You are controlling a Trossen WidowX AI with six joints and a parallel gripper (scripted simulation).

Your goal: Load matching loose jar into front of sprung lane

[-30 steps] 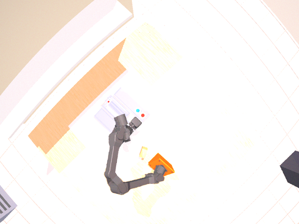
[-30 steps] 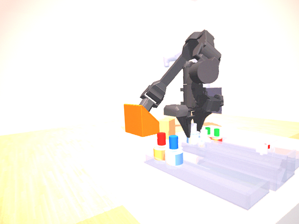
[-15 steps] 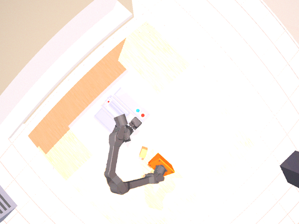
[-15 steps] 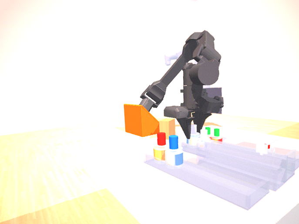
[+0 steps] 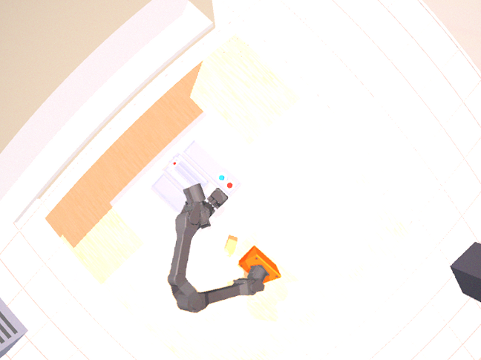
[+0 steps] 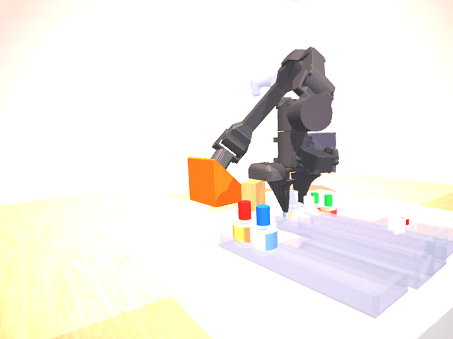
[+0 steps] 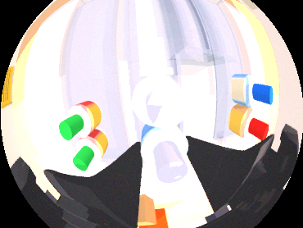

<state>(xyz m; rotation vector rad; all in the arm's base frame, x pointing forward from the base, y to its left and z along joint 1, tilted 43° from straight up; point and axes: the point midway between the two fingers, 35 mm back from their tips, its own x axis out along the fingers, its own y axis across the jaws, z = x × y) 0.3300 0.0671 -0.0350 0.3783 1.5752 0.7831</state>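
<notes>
On white tabletop [image 6: 211, 303], green-capped jars [image 6: 328, 201] [image 7: 83, 158] (two) sit to one side of the tool [image 6: 294, 203] [image 7: 168, 164], part-open, gripping a pale-capped jar [image 6: 293, 203] [image 7: 169, 161].
</notes>
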